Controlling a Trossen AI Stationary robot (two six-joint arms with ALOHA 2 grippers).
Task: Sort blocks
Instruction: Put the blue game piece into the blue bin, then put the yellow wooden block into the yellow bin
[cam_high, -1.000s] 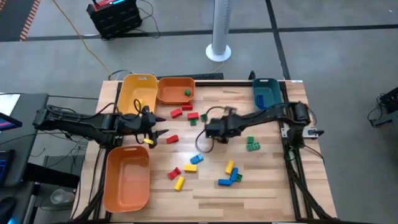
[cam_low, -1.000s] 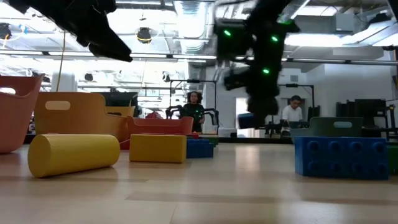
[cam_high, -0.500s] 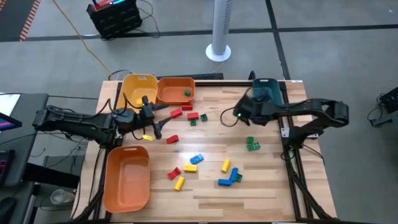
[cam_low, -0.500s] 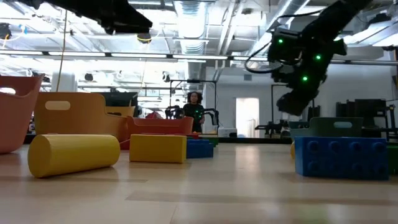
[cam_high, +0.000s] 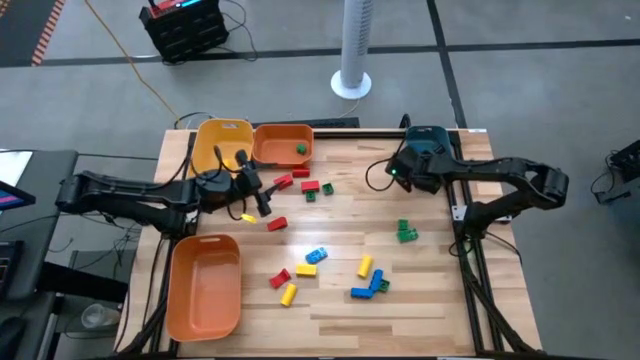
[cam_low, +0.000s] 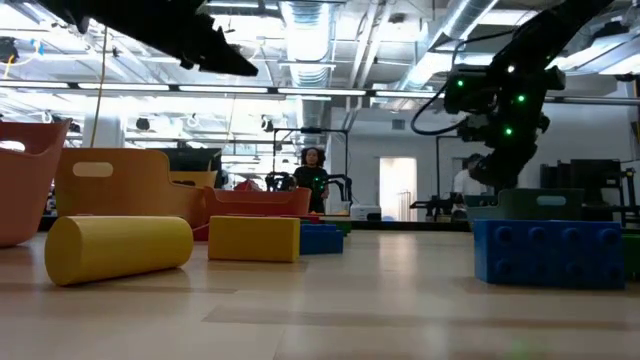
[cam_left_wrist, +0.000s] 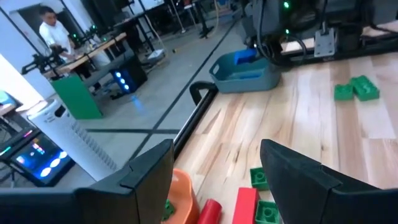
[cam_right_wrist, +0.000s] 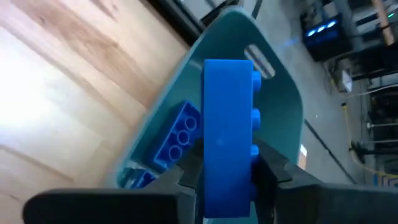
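Right wrist view: right tool (cam_right_wrist: 227, 165) grips blue block (cam_right_wrist: 227, 134); labels unreadable.

My work surface is a light wooden table (cam_high: 430, 290). At the upper left of the high view stand a yellow bin (cam_high: 221, 146) and an orange bin (cam_high: 282, 146); a bigger orange bin (cam_high: 205, 285) is at the lower left and a teal bin (cam_high: 428, 149) at the upper right. Loose blocks (cam_high: 340, 265) lie scattered on the wood: red and green near the centre top, a green pair (cam_high: 406, 231) at the right, and yellow, blue and red ones lower down.
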